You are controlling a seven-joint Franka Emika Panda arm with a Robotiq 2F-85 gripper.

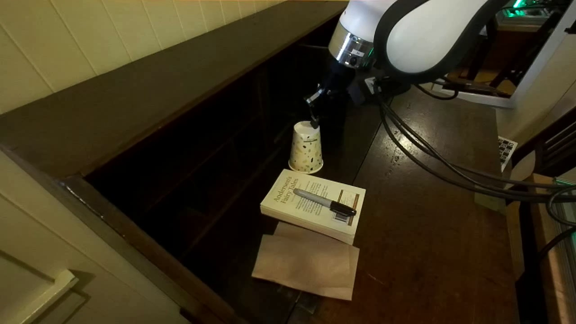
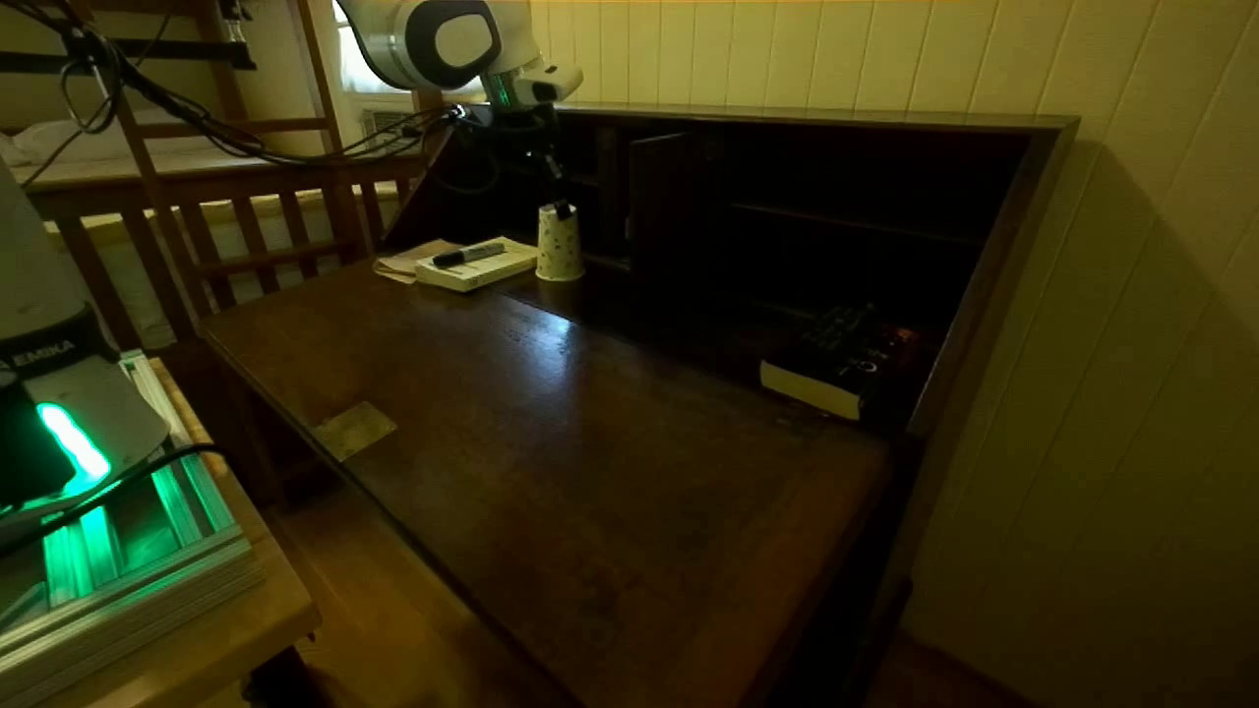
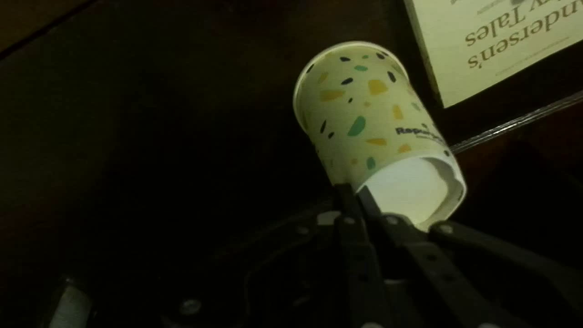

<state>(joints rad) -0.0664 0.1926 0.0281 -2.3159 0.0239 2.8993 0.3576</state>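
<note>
A speckled paper cup [image 1: 305, 150] stands upside down on the dark desk, its wide rim at the bottom, in both exterior views. My gripper [image 3: 354, 189] is shut on the edge of the cup's raised base in the wrist view. One finger lies outside the cup wall, the other inside the recessed white base. The base ring looks bent out of round. From above, the gripper [image 2: 563, 209] reaches down to the cup [image 2: 560, 251]. Beside the cup lies a pale paperback [image 1: 310, 221], with a grey marker with a black cap [image 1: 324, 202] on top.
Brown paper [image 1: 306, 265] lies partly under the paperback. Dark desk cubbies and an ajar small door [image 2: 669, 197] rise close behind the cup. A thick black book [image 2: 836, 364] lies at the desk's far end. Black cables [image 1: 432, 157] hang from the arm over the desk.
</note>
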